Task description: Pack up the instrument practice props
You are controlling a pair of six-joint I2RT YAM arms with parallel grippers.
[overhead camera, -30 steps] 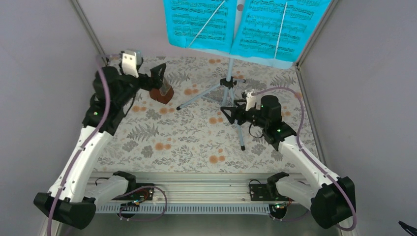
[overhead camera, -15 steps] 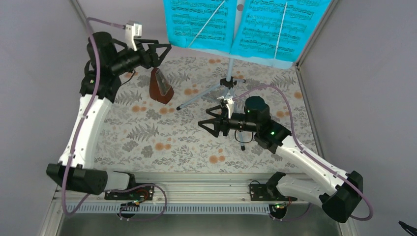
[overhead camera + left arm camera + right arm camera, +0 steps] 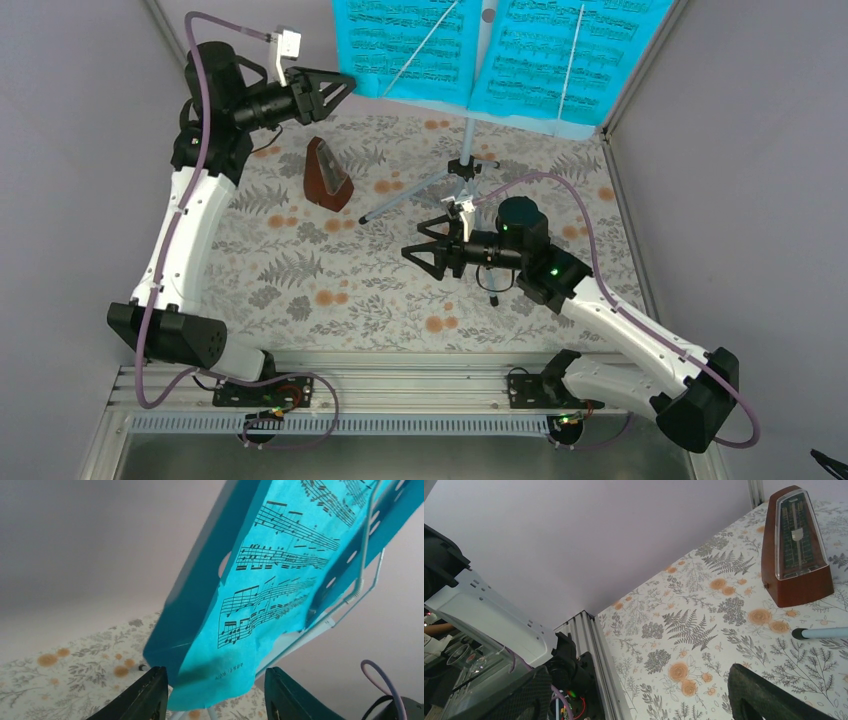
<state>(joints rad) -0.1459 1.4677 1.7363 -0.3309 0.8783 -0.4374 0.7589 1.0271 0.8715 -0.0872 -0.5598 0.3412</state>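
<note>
The teal sheet of printed music (image 3: 405, 45) lies spread on the pale blue music stand (image 3: 487, 20) at the back, whose tripod legs (image 3: 462, 166) rest on the cloth. My left gripper (image 3: 340, 85) is raised to the sheet's lower left corner. In the left wrist view that corner of the sheet (image 3: 260, 605) hangs between the fingers of the left gripper (image 3: 215, 680), which stands open with gaps on both sides. The reddish-brown metronome (image 3: 325, 177) stands upright, untouched. My right gripper (image 3: 415, 255) hovers open over the cloth, empty; its wrist view shows the metronome (image 3: 796, 547) ahead.
A floral cloth (image 3: 330, 290) covers the table. Grey walls close it in on three sides. An aluminium rail (image 3: 400, 375) carrying the arm bases runs along the near edge. One stand leg tip (image 3: 819, 632) lies close to the metronome.
My left arm has lifted away from the metronome up to the sheet's corner, and its jaws have narrowed. The right arm swung left earlier and has since held still.
</note>
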